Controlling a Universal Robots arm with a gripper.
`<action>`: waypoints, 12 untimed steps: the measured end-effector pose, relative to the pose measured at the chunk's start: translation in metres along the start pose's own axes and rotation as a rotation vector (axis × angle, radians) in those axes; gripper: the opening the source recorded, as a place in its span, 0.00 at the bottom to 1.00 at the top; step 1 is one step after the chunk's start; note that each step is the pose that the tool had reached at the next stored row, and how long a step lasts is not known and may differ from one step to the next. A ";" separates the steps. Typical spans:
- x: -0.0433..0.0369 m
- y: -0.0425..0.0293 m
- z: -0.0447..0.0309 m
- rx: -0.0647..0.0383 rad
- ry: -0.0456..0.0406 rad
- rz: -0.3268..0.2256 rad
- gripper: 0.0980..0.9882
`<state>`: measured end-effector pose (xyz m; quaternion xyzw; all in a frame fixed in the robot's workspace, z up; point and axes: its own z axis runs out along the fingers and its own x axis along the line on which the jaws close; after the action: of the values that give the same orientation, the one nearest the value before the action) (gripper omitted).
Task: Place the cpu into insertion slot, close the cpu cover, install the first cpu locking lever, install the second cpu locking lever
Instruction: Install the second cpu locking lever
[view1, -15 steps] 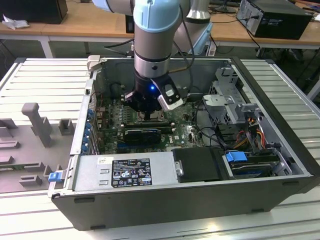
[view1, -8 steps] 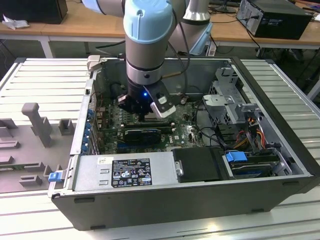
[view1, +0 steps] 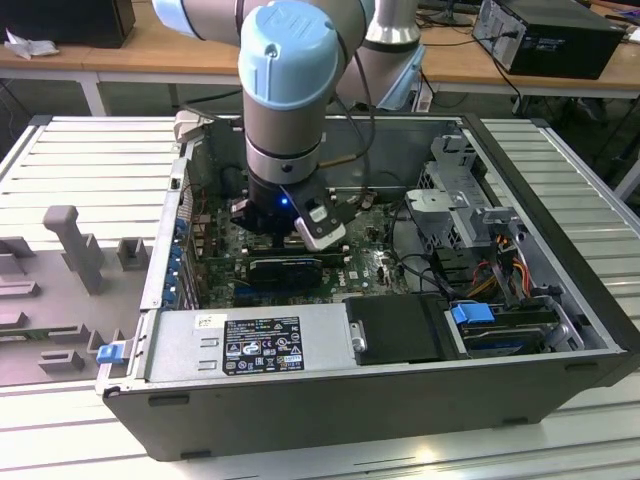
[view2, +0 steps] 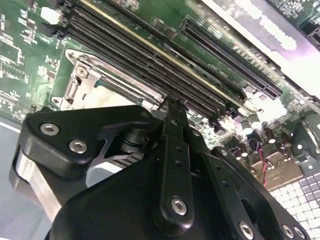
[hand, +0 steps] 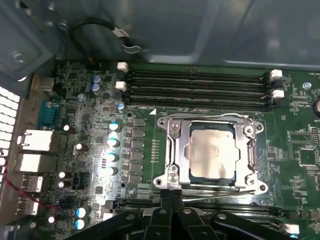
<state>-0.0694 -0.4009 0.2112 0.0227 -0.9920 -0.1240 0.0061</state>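
Note:
The cpu (hand: 212, 152), pale beige-silver, lies flat in the insertion slot (hand: 169, 178) at the middle of the green motherboard. The cpu cover (hand: 185, 150), a metal frame, lies down around the chip. A thin wire lever (hand: 220, 186) runs along the socket edge nearest my fingers. My gripper (hand: 171, 196) is shut, its black fingertips together just over that edge, with nothing seen between them. In the second wrist view the shut gripper (view2: 172, 106) hangs beside the socket's metal rim (view2: 80, 75). In the exterior view my arm's wrist (view1: 285, 130) reaches down into the open computer case.
Long black memory slots (hand: 200, 85) run along the socket's far side, and more lie by my fingers (view2: 150, 55). Capacitors (hand: 114, 142) stand beside the socket. The case walls (view1: 400, 390), the power supply (view1: 250, 345), a drive cage (view1: 460, 190) and cables (view1: 500, 270) hem in the board.

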 end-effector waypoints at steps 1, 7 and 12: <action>0.0024 -0.0012 0.0007 -0.011 -0.0005 0.000 0.01; 0.0034 -0.0034 0.0094 -0.030 -0.0013 0.000 0.01; 0.0044 -0.0035 0.0134 -0.057 -0.0025 -0.001 0.01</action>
<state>-0.0739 -0.4011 0.1974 0.0229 -0.9880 -0.1524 0.0054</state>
